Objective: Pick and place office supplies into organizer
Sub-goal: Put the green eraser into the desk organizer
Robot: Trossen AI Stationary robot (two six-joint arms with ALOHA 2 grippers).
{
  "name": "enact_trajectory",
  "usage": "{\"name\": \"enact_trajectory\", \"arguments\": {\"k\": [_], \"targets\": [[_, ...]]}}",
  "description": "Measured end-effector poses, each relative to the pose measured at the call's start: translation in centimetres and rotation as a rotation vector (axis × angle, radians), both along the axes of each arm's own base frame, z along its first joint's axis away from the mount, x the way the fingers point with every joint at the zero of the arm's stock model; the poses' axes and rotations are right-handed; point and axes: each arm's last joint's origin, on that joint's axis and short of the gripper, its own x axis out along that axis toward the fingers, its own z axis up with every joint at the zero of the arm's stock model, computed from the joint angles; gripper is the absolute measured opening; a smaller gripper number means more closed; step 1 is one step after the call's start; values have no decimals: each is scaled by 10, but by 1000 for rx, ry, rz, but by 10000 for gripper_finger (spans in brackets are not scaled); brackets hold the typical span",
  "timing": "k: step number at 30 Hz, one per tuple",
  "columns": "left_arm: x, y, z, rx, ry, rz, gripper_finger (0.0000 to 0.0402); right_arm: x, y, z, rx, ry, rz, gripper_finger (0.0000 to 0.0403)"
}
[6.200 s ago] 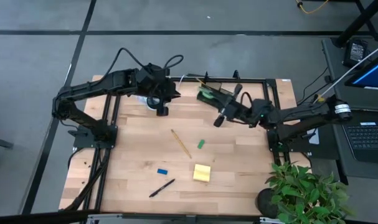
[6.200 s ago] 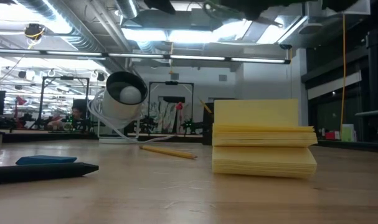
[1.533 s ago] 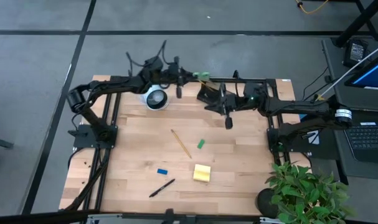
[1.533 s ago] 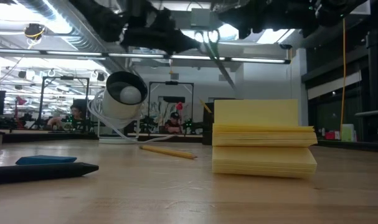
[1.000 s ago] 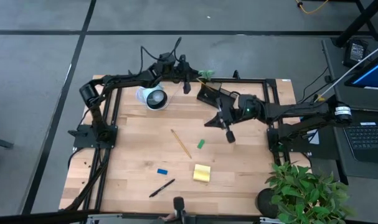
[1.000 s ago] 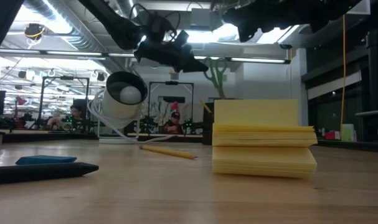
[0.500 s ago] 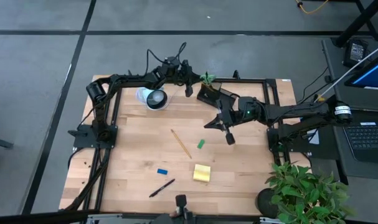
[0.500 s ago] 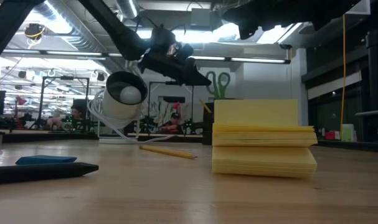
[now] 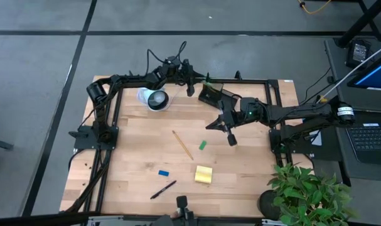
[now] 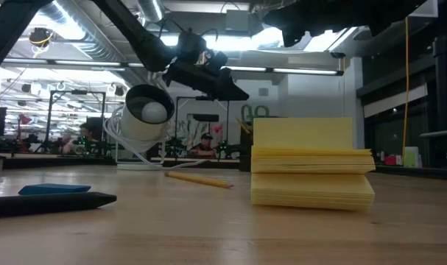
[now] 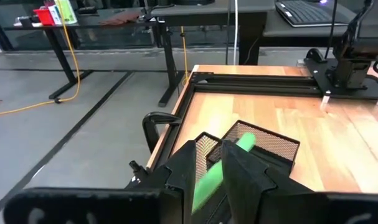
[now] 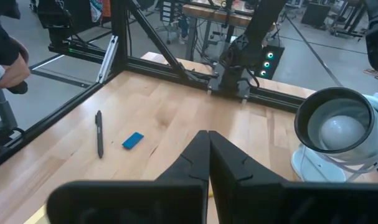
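1. High view: the left gripper [image 9: 190, 88] hangs at the table's far edge, just beside the black organizer [image 9: 210, 95], with the scissors [image 9: 206, 79] showing green at the organizer's far rim. The right gripper [image 9: 231, 139] sits above the bare table [image 9: 134, 144], nearer than the organizer. A pencil [image 9: 182, 144] lies mid-table with a small green item [image 9: 202, 145] just beside it. Nearer the front are the blue eraser [image 9: 163, 172], the yellow pad [image 9: 203, 174] and a black pen [image 9: 162, 189]. The white device [image 9: 154, 98] stands at the far left.

2. Low view: the pad [image 10: 311, 163] fills the foreground. The pen [image 10: 50, 202] and eraser [image 10: 54, 189] lie at left, the pencil [image 10: 199, 179] farther back. The left gripper [image 10: 227, 91] hangs above the table beside the device [image 10: 146, 112]. Green scissor loops [image 10: 252, 113] show faintly behind the pad's top edge.

3. Left wrist view: the left gripper [image 11: 220, 165] has its fingers slightly open around a green scissor handle [image 11: 220, 168], above the mesh organizer [image 11: 273, 144] near the table's corner.

4. Right wrist view: the right gripper [image 12: 208, 146] has its fingers pressed together, holding nothing. Beyond them lie the pen [image 12: 99, 132] and eraser [image 12: 132, 140], with the device [image 12: 338, 134] to one side. A person's hand [image 12: 8, 65] shows at the frame's edge.
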Motion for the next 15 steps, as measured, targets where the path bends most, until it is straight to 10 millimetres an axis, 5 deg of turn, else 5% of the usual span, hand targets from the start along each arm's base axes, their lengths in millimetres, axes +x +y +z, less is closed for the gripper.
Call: {"name": "enact_trajectory", "arguments": {"k": [8,15], "targets": [[-1,-2,6,-20,-17,0,82,0,0,0,2,0,1,5],[-9,-36,46,38,1,-109,80,0,0,0,-1,0,1,5]]}}
